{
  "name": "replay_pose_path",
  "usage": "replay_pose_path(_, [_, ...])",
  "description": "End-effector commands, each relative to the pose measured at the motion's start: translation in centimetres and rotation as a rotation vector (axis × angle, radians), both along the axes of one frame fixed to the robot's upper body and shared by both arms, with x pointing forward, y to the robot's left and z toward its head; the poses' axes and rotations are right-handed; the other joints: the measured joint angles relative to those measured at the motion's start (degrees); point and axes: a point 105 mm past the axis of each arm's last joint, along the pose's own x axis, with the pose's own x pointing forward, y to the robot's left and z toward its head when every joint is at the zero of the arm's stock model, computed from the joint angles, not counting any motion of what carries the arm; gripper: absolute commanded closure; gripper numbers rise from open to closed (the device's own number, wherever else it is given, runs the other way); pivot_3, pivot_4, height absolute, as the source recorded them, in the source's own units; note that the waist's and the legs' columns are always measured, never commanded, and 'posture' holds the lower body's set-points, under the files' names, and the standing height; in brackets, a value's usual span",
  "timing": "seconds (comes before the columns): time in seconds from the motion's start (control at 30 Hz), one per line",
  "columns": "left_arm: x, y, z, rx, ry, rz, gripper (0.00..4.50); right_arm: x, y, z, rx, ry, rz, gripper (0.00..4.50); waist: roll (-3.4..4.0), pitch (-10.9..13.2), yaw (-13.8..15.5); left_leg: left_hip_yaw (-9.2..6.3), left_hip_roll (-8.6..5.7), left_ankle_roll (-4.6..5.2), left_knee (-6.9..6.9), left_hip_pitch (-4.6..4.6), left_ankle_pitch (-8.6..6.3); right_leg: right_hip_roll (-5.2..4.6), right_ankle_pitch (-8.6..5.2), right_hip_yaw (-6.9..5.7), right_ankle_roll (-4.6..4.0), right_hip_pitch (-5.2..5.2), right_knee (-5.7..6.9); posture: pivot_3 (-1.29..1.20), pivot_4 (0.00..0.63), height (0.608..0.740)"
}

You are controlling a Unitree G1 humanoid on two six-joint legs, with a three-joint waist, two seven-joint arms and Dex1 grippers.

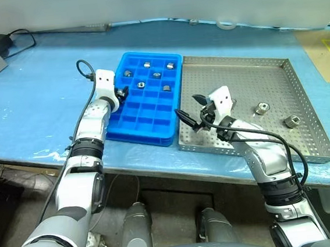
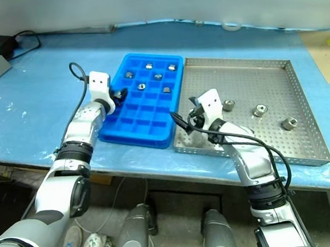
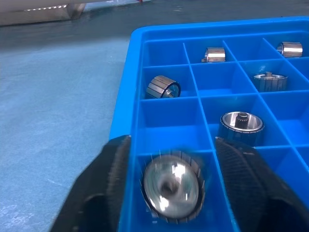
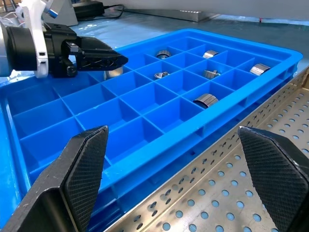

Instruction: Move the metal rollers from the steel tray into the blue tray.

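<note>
The step in hand is the drop-off. The left gripper (image 1: 122, 93) hangs over the left edge of the blue tray (image 1: 132, 132), and its wrist view shows a roller (image 3: 171, 186) between the spread fingers (image 3: 114, 181), blurred and sitting in a left-column compartment. The fingers look parted from it, so I judge it released or just being released; whether it has fully settled I cannot tell.

Counting that one, the blue tray carries 7 metal rollers, all in its far half; the near rows are bare. In the steel tray (image 1: 316, 144), just right of the blue one, besides any hidden behind the right gripper and arm, 3 rollers remain: 1 (image 2: 229, 105) just beside the right gripper (image 2: 194, 113), 1 (image 2: 260, 111) in the middle, and 1 (image 2: 289, 124) further right and nearer. So the task looks more than half done.

The right gripper rests at the near left corner of the steel tray, jaws wide apart and holding nothing.

Next, the left gripper should lift off the blue tray, and then a gripper must reach the nearest remaining roller and close squarely across its round side, since such a cylinder may roll away if nudged.
</note>
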Motion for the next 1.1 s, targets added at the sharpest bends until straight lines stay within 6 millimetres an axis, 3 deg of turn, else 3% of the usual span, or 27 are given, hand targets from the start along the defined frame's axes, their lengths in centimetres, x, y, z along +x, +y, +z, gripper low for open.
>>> replay_pose_path(0.03, [0.0, -0.6, 2.6, -0.061, -0.074, -0.079, 0.06, 0.0, -0.6, 1.2, 0.031, -0.048, -0.028, 0.0, 0.0, 0.0, 0.0, 0.0, 0.0, 0.0, 0.0, 0.0, 0.0, 0.0, 0.0, 0.0, 0.0, 0.0, 0.0, 0.03, 0.15, 0.74])
replay_pose_path(0.2, [-1.1, -4.2, 6.7, -0.091, -0.183, -0.438, 0.06, -0.3, -2.8, 2.1, 0.068, -0.049, -0.07, 0.0, -0.01, 0.0, 0.2, 0.01, -0.02, 0.0, 0.01, -0.08, 0.0, -0.01, 0.0, -0.01, -0.01, -0.03, -0.01, -0.03, 0.15, 0.74])
replay_pose_path(0.33, [-4.1, -7.9, 7.7, -0.055, -0.194, -0.829, 0.06, -1.9, -4.4, 1.6, 0.036, -0.005, -0.061, 0.0, 0.0, 0.0, 0.1, 0.07, -0.1, 0.03, -0.05, 0.0, -0.02, -0.09, 0.0, 0.05, -0.01, 0.02, -0.08, -0.07, 0.15, 0.74])
replay_pose_path(0.47, [-5.5, -10.2, 7.3, 0.001, -0.184, -1.009, 0.06, -3.5, -5.9, 1.2, 0.04, 0.045, -0.078, 0.0, 0.0, 0.0, -0.3, 0.15, -0.08, 0.02, -0.11, 0.11, -0.01, -0.08, 0.0, 0.13, -0.01, 0.01, -0.06, -0.11, 0.15, 0.74])
replay_pose_path(0.6, [-7.7, -15.4, 5.8, 0.092, -0.114, -1.261, 0.06, -5.6, -7.8, 0.3, -0.002, 0.111, -0.108, 0.0, 0.0, 0.0, -0.2, 0.16, -0.07, 0.01, -0.13, 0.17, 0.0, -0.07, -0.01, 0.15, -0.01, 0.05, -0.06, -0.16, 0.15, 0.74])
replay_pose_path(0.83, [-8.9, -20.7, 2.9, 0.329, -0.056, -1.382, 0.06, -6.6, -9.1, 0.1, -0.031, 0.129, -0.165, 0.0, -0.01, 0.0, -2.0, 0.19, -0.28, 0.04, -0.11, 0.23, -0.03, -0.31, -0.03, 0.2, 0.08, 0.09, -0.08, -0.22, 0.15, 0.74])
replay_pose_path(0.97, [-9.1, -21.5, 0.5, 0.525, 0.006, -1.392, 0.06, -7.1, -9.4, 0.0, -0.032, 0.132, -0.194, 0.0, 0.01, 0.0, -2.8, 0.18, -0.27, 0.07, -0.15, 0.21, -0.04, -0.31, -0.04, 0.15, 0.11, 0.06, -0.1, -0.25, 0.15, 0.74])
replay_pose_path(1.1, [-8.6, -21.7, -0.2, 0.6, 0.019, -1.354, 0.06, -7.5, -9.6, -0.3, -0.023, 0.135, -0.225, 0.0, 0.01, 0.0, -3.3, 0.19, -0.28, 0.13, -0.14, 0.21, -0.08, -0.31, -0.05, 0.15, 0.12, 0.06, -0.13, -0.27, 0.15, 0.74])
